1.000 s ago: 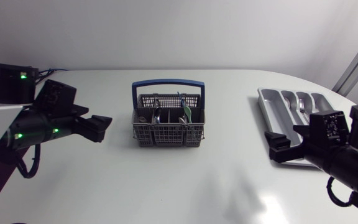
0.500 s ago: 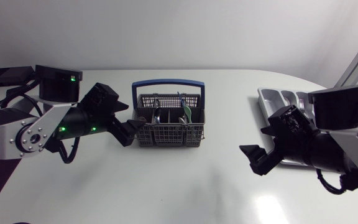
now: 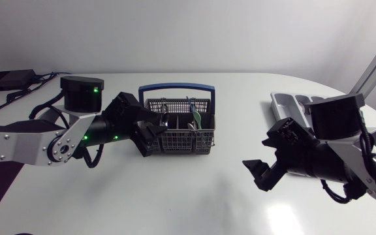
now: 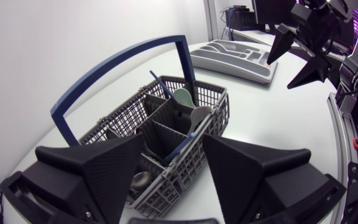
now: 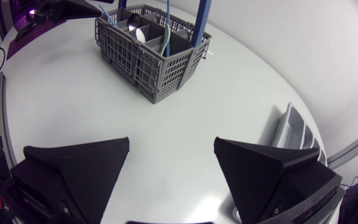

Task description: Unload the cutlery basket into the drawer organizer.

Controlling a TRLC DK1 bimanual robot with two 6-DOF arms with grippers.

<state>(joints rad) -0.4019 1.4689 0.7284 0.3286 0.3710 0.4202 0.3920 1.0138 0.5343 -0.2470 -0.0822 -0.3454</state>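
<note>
The grey wire cutlery basket [image 3: 177, 132] with a blue handle [image 3: 176, 86] stands mid-table, holding a green spoon [image 3: 196, 117], a blue-handled piece and some grey cutlery. My left gripper [image 3: 154, 136] is at the basket's left end and open. In the left wrist view its fingers [image 4: 107, 167] straddle the near end of the basket [image 4: 166, 124] without gripping it. My right gripper [image 3: 261, 175] hangs open over bare table, right of the basket and in front of the grey drawer organizer [image 3: 284, 104]. In the right wrist view the basket [image 5: 151, 46] lies well ahead of the open right gripper [image 5: 173, 165].
The right arm hides most of the organizer; forks lay in it a moment ago. Beside the right gripper's finger an organizer corner [image 5: 289, 130] shows. A black box [image 3: 5, 79] sits at the table's far left corner.
Both arms have swung in from the table's sides. The left gripper has travelled right up to the basket's left end. The right gripper has moved left, away from the organizer.
</note>
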